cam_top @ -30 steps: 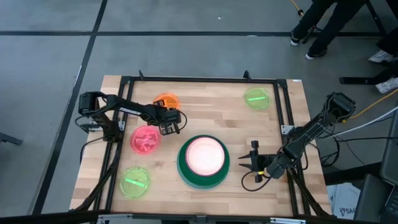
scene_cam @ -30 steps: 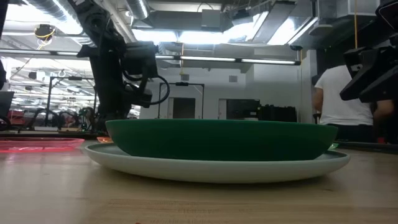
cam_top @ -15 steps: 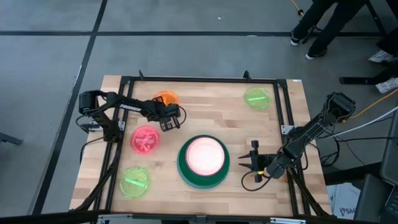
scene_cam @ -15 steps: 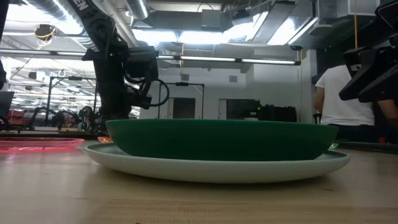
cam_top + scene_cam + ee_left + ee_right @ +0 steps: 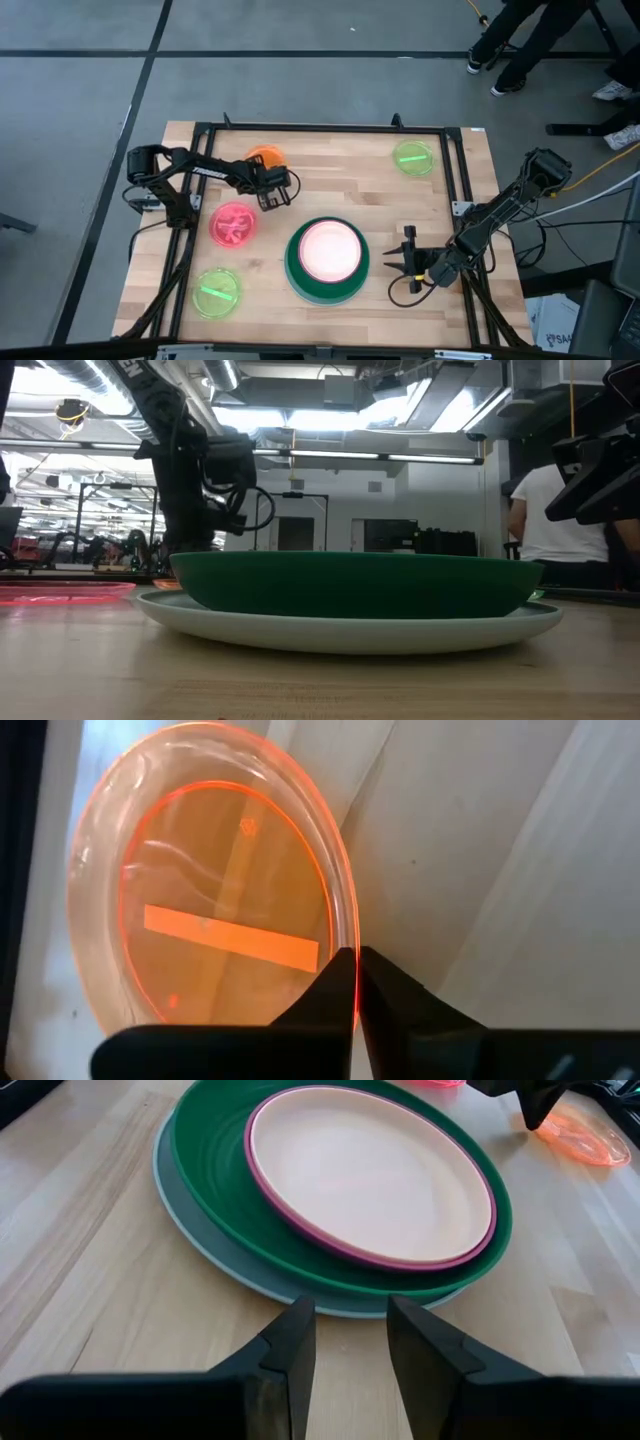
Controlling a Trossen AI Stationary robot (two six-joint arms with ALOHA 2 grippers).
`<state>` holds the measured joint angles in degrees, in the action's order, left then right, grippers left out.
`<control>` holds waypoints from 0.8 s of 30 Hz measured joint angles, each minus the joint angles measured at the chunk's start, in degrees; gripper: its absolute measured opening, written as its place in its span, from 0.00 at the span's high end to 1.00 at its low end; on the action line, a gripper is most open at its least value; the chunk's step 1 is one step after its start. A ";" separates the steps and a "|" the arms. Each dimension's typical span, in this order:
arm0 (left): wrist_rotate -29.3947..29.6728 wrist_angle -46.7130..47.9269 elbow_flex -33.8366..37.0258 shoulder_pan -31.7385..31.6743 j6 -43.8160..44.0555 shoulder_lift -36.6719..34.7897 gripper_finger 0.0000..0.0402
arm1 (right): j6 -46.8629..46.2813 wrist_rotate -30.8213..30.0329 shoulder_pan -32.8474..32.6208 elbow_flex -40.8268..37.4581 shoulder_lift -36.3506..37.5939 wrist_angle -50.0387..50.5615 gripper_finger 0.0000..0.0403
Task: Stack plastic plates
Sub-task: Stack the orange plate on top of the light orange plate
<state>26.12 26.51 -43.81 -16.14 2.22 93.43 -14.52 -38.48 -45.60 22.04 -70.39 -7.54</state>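
While the right hand point(image 5: 407, 262) waits open, the left hand point(image 5: 272, 190) pinches the orange plate's point(image 5: 215, 910) rim (fingers nearly closed).

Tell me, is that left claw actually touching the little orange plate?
Touching. In the left wrist view, the left gripper has its two dark fingertips closed together on the rim of the orange plate, with no gap visible.

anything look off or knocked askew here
Nothing stands out. The big stack sits neatly nested, the small plates lie flat and apart, and the left tool is shut on the orange plate rim.
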 joint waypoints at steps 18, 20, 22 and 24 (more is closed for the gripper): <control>7.56 0.10 -4.78 14.66 -0.90 -0.48 1.00 | -0.04 0.04 0.00 0.00 0.00 0.03 0.71; 8.25 0.00 -6.77 17.32 -1.07 -0.48 1.00 | -0.07 0.04 0.00 0.00 0.00 0.04 0.71; 8.97 0.04 -8.72 19.86 -1.31 -0.48 1.00 | -0.08 0.16 0.00 0.00 0.00 0.10 0.71; 9.27 -0.29 -10.72 22.38 -1.31 -0.48 1.00 | -0.09 0.52 -0.01 0.00 0.00 0.13 0.71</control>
<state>35.39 26.22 -54.54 6.23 0.91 92.95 -14.61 -37.96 -45.61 22.04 -70.39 -7.41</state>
